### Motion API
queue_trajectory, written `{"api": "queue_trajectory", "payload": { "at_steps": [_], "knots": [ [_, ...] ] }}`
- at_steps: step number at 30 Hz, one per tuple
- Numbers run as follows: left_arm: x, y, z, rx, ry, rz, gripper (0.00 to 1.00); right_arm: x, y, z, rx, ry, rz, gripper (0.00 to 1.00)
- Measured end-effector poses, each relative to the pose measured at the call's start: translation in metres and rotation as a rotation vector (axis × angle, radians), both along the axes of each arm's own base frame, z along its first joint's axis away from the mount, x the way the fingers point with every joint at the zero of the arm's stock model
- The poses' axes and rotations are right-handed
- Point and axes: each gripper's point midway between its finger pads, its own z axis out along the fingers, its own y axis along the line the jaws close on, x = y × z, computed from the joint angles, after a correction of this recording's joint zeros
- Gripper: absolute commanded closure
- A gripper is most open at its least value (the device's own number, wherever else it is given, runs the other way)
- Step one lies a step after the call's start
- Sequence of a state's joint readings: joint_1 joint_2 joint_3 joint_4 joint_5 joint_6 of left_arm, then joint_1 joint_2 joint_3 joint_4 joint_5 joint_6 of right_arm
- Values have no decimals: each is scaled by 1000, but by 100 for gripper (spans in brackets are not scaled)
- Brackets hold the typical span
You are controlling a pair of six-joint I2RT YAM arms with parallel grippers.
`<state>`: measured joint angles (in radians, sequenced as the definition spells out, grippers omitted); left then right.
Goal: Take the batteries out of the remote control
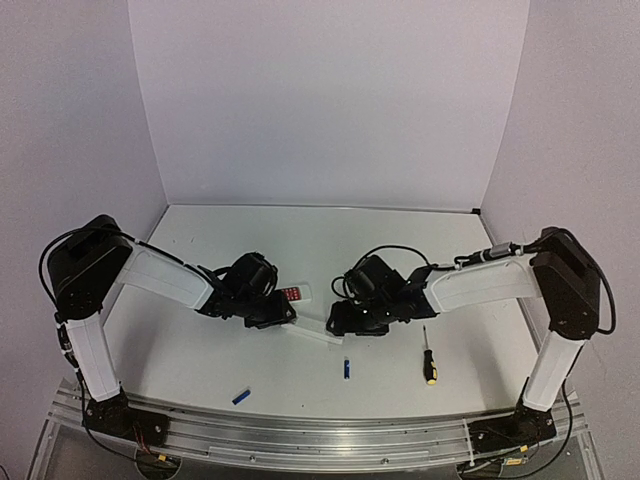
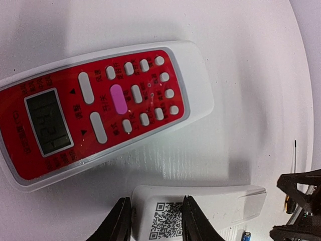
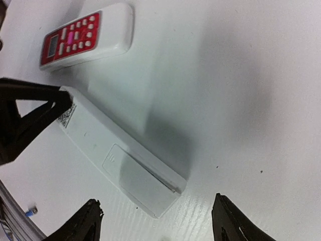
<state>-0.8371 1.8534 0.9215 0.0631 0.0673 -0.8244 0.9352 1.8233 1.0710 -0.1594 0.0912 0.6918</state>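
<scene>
**Left.** The left gripper is extended inward over the white table. In the left wrist view its jaws are seen pinching the remote control lengthwise, one finger at its tip and the other over its back, at the end bearing the QR-code sticker. The remote control is thus held back up. In front of this gripper, near the table's front edge, 1 of the 2 batteries is seen lying loose, well apart from the remote control.

**Centre.** The red-faced remote is laid face up just beyond the gripped end, near it but not touching. The remote control is set diagonally on the table between the 2 grippers. A rectangular cover panel is visible on its back toward the free end. Whether that panel is fully seated cannot be told. The other battery is seen on the table just in front of the free end, outside the remote control.

**Right.** The right gripper is faced toward the free end with its jaws spread wide. The corner of the remote control is placed in the gap between them, and no contact with either finger is seen. Farther right, a screwdriver is laid on the table, its black-and-yellow handle toward the front edge.
</scene>
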Motion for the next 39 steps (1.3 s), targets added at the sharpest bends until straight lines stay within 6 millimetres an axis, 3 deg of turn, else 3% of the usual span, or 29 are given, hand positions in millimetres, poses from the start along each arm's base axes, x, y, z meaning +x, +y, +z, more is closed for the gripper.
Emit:
{"api": "queue_trajectory", "payload": {
  "at_steps": [4,12,16,19,21,23,29,32,34,39],
  "knots": [
    [0,0,0,2,-3,-5,61,-4,-1,15,-39,-82,201,27],
    [-10,-7,5,16,-6,-48,39,-21,9,17,-124,-223,643,26],
    [-17,-3,9,45,11,-57,25,-15,16,27,-145,-303,737,25],
    [-21,8,15,89,18,-48,7,-13,20,32,-158,-351,791,24],
    [-21,18,29,108,1,-20,1,-13,19,32,-174,-373,831,23],
    [-19,28,50,115,-38,6,0,-13,19,30,-190,-386,867,23],
    [-19,75,156,34,-239,169,0,-7,25,17,-222,-385,946,24],
    [-31,105,190,-22,-307,239,0,-1,28,7,-229,-369,966,26],
    [-41,123,198,-51,-333,270,0,4,29,-1,-234,-348,974,26],
    [-64,157,188,-53,-332,308,0,14,27,-20,-239,-299,982,31]
  ]
}}
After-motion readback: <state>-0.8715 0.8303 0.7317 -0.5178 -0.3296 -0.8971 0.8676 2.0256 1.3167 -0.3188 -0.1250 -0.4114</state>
